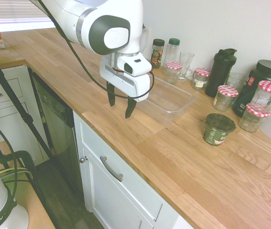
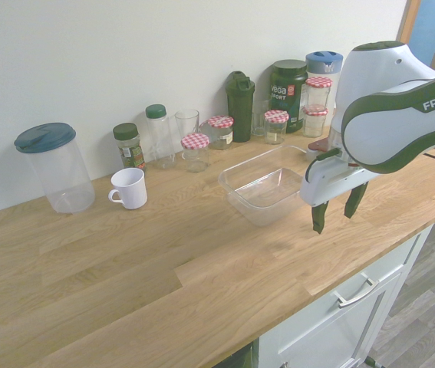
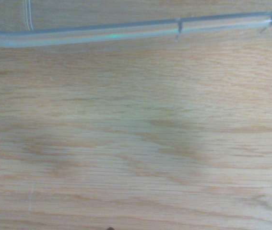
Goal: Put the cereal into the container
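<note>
Reaching the cereal point(image 1: 218, 129) comes first: it stands upright on the tabletop point(image 1: 147, 135), apart from the container point(image 1: 172, 99). The pincer point(image 1: 121, 106) hangs spread and empty; best centre it above the cup, then descend straight, fingers astride.

Red-checked jars point(image 1: 225, 98) stand near a black shaker bottle point(image 1: 220, 72).
</note>
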